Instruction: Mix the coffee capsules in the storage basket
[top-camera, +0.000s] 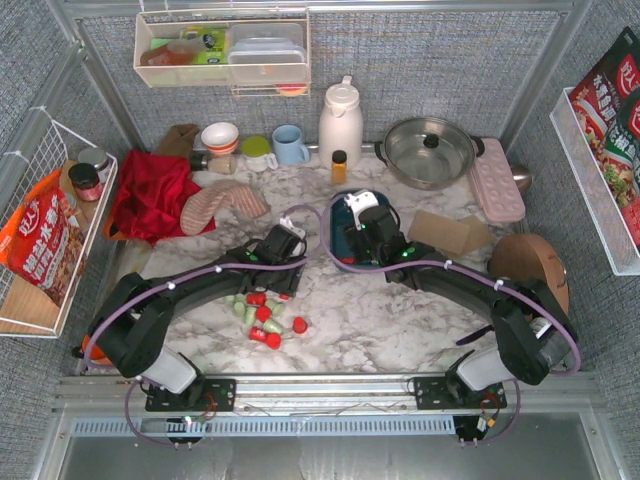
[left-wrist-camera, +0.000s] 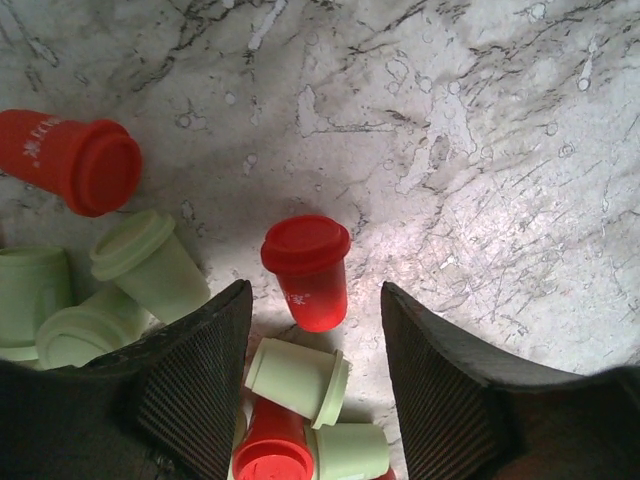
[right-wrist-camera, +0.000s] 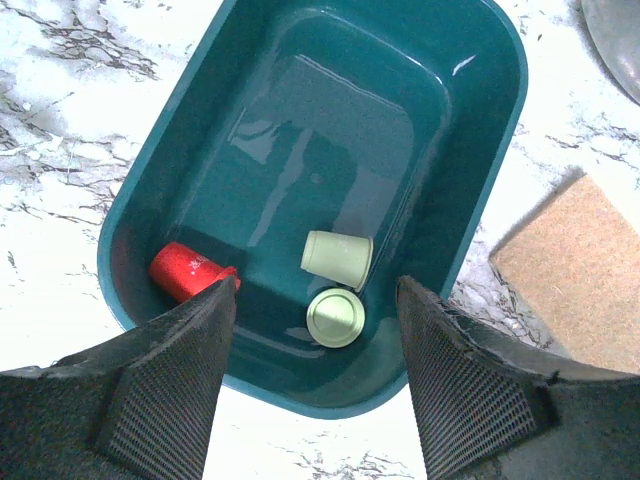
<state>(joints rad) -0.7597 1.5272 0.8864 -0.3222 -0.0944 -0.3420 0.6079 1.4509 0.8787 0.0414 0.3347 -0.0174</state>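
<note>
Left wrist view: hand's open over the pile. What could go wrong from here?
1. The left hand brackets one red capsule, but a mint capsule lies right next to it; closing may pinch both or flick one away.
2. Nearby, other capsules lie on their sides on the marble table; a nudge could roll them out of reach.
3. The right hand hangs open over the basket, possibly blocking the left arm's drop.

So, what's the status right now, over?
Left gripper open, empty, over loose pods on the table. Right gripper open, empty, above the blue basket. Basket holds one red pod, two green pods. Right gripper blocking it.
</note>
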